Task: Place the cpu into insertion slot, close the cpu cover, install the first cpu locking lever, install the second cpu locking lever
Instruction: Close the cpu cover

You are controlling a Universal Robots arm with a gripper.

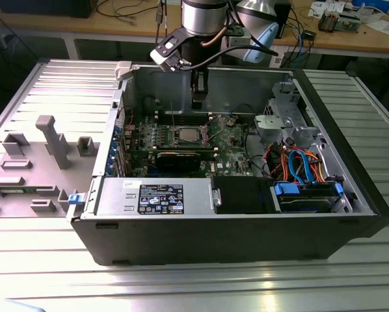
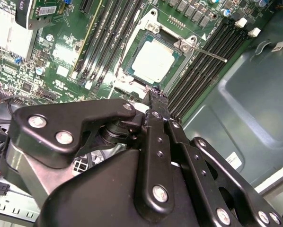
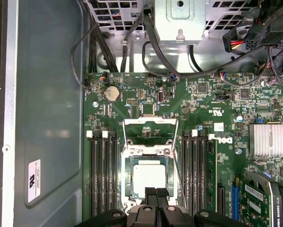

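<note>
The cpu, a small square chip with a dull silver top, lies flat in the insertion slot on the green board; it also shows in the second wrist view and the exterior view. The cpu cover, a thin silver frame, stands tilted back beyond the slot's far edge, with green board showing through its window. A thin locking lever sticks out sideways from a socket corner. My gripper hovers just above the slot's near edge, shut with nothing between its fingers; it also appears in the second wrist view and the exterior view.
Black memory slots flank the socket on both sides. A long black expansion card lies in front of it. The power supply and a drive cage with coloured cables fill the case front and right. Grey fixtures stand on the table outside.
</note>
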